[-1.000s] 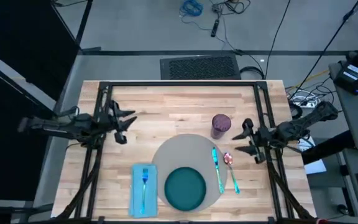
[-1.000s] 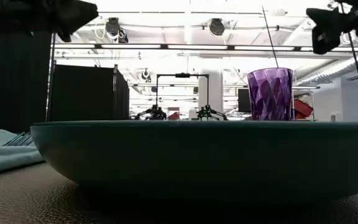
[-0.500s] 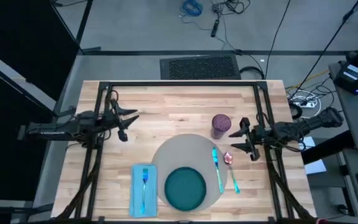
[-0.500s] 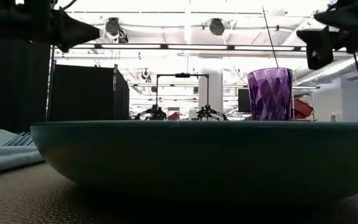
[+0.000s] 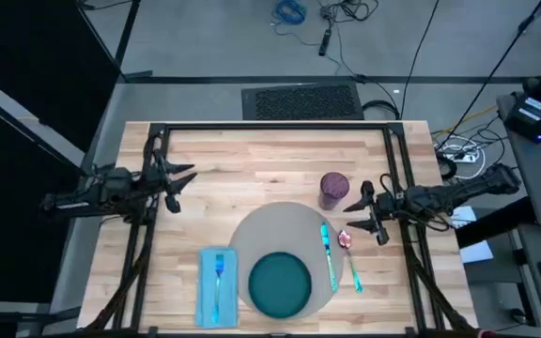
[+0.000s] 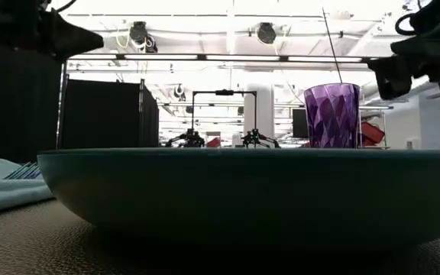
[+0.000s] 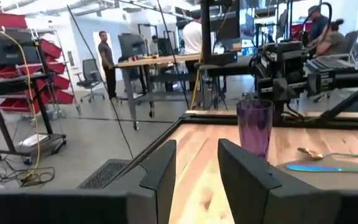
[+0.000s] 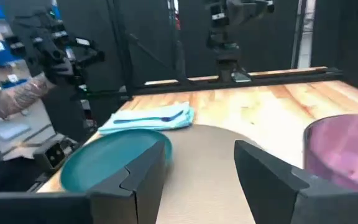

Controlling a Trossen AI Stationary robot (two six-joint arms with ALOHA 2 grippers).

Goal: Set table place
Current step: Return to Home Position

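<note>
Right gripper (image 5: pixel 355 214), fingers spread and empty, hangs just right of the purple cup (image 5: pixel 334 189). Left gripper (image 5: pixel 182 185), likewise spread and empty, hovers well apart at the tabletop's (image 5: pixel 270 160) left.

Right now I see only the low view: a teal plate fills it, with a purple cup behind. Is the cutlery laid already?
Observer: Yes. From above, a blue knife lies on the grey placemat, right of the plate.
Operator: And the fork, please?
Observer: The blue fork lies on the light blue napkin, left of the placemat.
Operator: Do the grippers hold something?
Observer: No. The wrist views show the left gripper and the right gripper both open and empty.
</note>
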